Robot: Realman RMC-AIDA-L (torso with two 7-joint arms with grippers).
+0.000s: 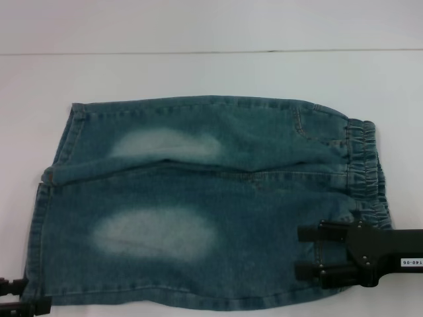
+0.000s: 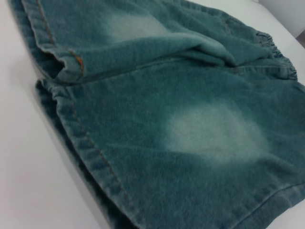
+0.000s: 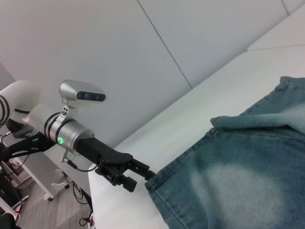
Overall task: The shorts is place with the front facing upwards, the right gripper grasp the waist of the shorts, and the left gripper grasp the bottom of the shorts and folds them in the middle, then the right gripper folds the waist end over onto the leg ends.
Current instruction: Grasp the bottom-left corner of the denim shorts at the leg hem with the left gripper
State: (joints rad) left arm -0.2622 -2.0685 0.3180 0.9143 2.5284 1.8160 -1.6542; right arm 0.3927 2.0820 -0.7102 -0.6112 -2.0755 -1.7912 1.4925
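Note:
The blue-green denim shorts [image 1: 198, 205] lie flat on the white table, front up, with a pale patch on each leg. The waist of the shorts [image 1: 365, 158] is at the right, and the bottom of the shorts [image 1: 38, 224] at the left. My right gripper [image 1: 299, 251] is open over the near waist corner, fingers pointing left, nothing between them. My left gripper [image 1: 25, 296] is open at the near hem corner, its fingers beside the cloth edge. The right wrist view shows the left gripper [image 3: 139, 178] just off the shorts' corner [image 3: 162, 181]. The left wrist view shows the hems [image 2: 81, 143] close up.
The white table [image 1: 198, 72] extends beyond the shorts on all sides. A grey wall [image 3: 143, 57] rises behind the table's far edge. The robot's left wrist camera [image 3: 82, 94] and the floor beside the table show in the right wrist view.

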